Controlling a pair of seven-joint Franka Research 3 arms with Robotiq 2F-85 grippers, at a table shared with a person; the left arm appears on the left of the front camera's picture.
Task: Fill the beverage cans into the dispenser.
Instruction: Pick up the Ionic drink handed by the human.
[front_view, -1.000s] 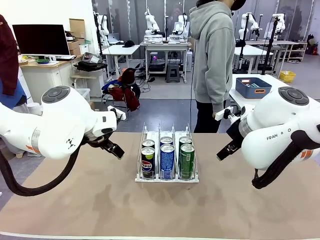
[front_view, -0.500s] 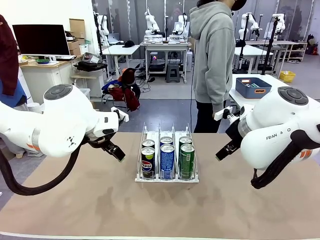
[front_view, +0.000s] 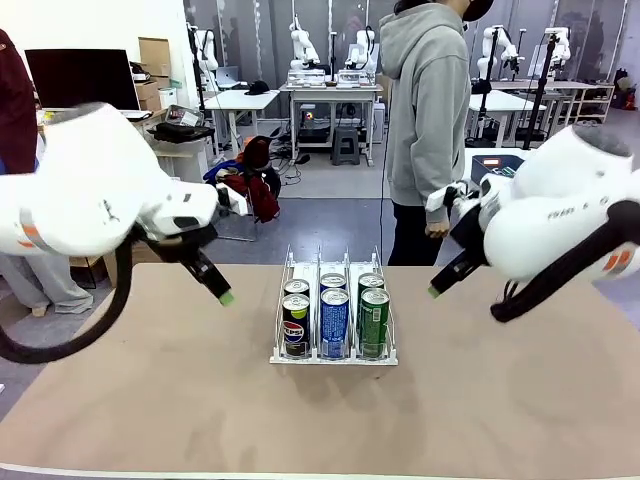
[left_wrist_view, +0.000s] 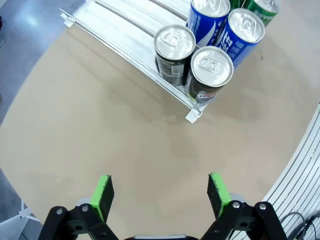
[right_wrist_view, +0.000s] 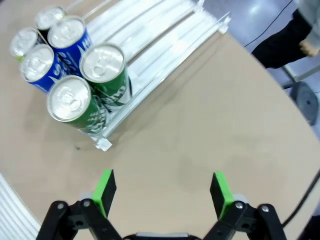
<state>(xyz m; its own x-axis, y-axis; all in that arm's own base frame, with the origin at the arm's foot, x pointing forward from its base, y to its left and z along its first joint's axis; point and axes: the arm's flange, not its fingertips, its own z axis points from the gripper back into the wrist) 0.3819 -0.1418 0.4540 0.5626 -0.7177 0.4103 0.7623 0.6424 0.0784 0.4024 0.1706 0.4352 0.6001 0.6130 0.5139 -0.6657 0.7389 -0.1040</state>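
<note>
The clear dispenser (front_view: 333, 357) stands mid-table with several beverage cans in it, two per lane: black Pepsi (front_view: 295, 324) on the left, blue (front_view: 334, 321) in the middle, green (front_view: 374, 319) on the right. My left gripper (front_view: 222, 293) hangs open above the table, left of the rack and apart from it. My right gripper (front_view: 437, 288) hangs open to the right of it. In the left wrist view the left gripper (left_wrist_view: 161, 192) is empty over bare table, with the black cans (left_wrist_view: 212, 70) beyond. In the right wrist view the right gripper (right_wrist_view: 162, 192) is empty, short of the green cans (right_wrist_view: 70, 102).
A person in a grey hoodie (front_view: 430, 120) stands at the far side of the tan table (front_view: 200, 400), hands down. The empty back part of the dispenser lanes (right_wrist_view: 160, 30) runs toward the person. Desks and other tables lie beyond.
Both arms have lifted and swung upward. The left gripper has drawn slightly left and the right gripper has risen a little. Both stay open and the cans have not moved.
</note>
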